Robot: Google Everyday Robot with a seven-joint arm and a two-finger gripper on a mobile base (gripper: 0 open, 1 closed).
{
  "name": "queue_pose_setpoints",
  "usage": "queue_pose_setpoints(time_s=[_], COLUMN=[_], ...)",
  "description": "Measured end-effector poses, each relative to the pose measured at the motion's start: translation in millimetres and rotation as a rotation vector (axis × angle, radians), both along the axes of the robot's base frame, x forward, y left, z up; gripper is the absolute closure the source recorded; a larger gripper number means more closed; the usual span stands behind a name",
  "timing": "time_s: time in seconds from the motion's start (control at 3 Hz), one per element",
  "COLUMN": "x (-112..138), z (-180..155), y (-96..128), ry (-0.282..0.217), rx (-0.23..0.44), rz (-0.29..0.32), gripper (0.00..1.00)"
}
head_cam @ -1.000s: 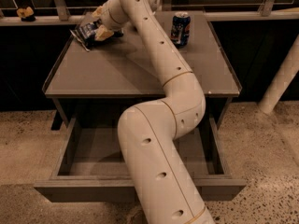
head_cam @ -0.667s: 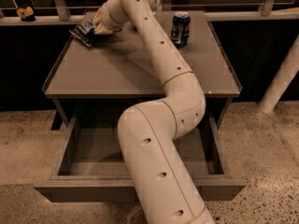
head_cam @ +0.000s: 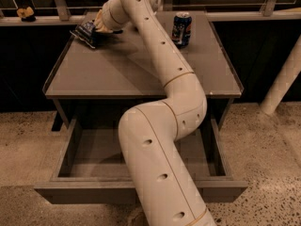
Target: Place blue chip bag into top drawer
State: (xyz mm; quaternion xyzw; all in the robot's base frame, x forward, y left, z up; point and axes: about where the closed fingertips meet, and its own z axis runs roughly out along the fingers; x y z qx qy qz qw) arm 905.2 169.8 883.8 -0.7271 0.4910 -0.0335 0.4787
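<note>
- Keeps the blue chip bag (head_cam: 86, 32) at the same place in the upper left of the frame as a second ago, with the gripper (head_cam: 97, 27) just closed on it
- Suggests a hold taken but the lift not yet begun: seems clamped on the bag's right edge, though hard to confirm against the dark background
- Leaves the bag at the upper left, tilted, at or just above the far left corner of the table (head_cam: 103, 74), well apart from the blue soda can (head_cam: 181, 28) at upper centre
- Means the grasp looks about done and the carry not yet made: calls for bringing the bag down the frame to the top drawer (head_cam: 70, 191), pulled out and open across the lower part
- Reaches in from the bottom centre, with the arm (head_cam: 160, 55) rising over the open drawer, bending at an elbow right of centre, then stretching almost straight up and left across the tabletop to the wrist beside the bag
</note>
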Motion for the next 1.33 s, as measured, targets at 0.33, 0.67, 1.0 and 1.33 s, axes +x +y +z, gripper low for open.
queue_pose_setpoints(time_s=[0.33, 0.67, 1.0, 1.33], x=[-10.6, -36.5, -61.1, -77.0], z=[7.7, 38.0, 84.5, 135.1], y=[5.6, 1.9, -17.9, -60.2], ry=[0.005, 0.016, 0.002, -0.041], rx=[-0.018, -0.043, -0.064, -0.080], rz=[0.029, 0.074, 0.079, 0.026], gripper=[1.00, 1.00, 1.00, 1.00])
